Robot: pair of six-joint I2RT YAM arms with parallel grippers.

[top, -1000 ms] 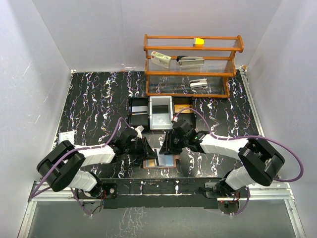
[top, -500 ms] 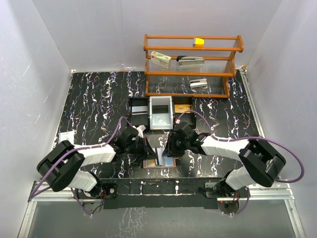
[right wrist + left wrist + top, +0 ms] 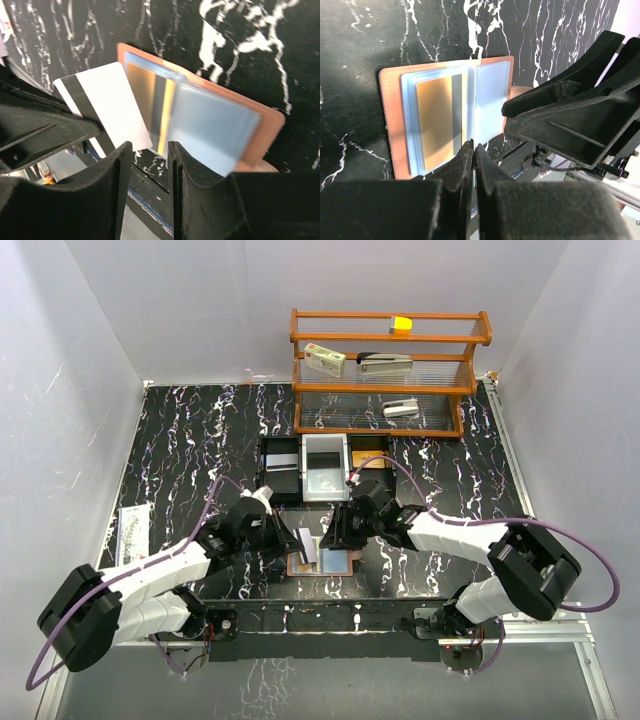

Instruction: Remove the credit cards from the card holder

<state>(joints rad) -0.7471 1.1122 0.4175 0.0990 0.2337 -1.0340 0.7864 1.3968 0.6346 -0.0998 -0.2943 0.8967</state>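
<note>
Left tool (image 3: 473,148) low at centre, pinched tight on card (image 3: 102,102); right tool (image 3: 150,147) just beside, jaws parted.

Lab test cell: white walls (image 3: 200,300) enclosing a marbled black table (image 3: 200,430).

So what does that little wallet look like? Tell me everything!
The card holder lies open and flat on the black marbled table. Salmon-brown, leathery outside; pale blue see-through pockets inside. A gold card with a grey stripe sits in one pocket. The right gripper hovers over one side.
</note>
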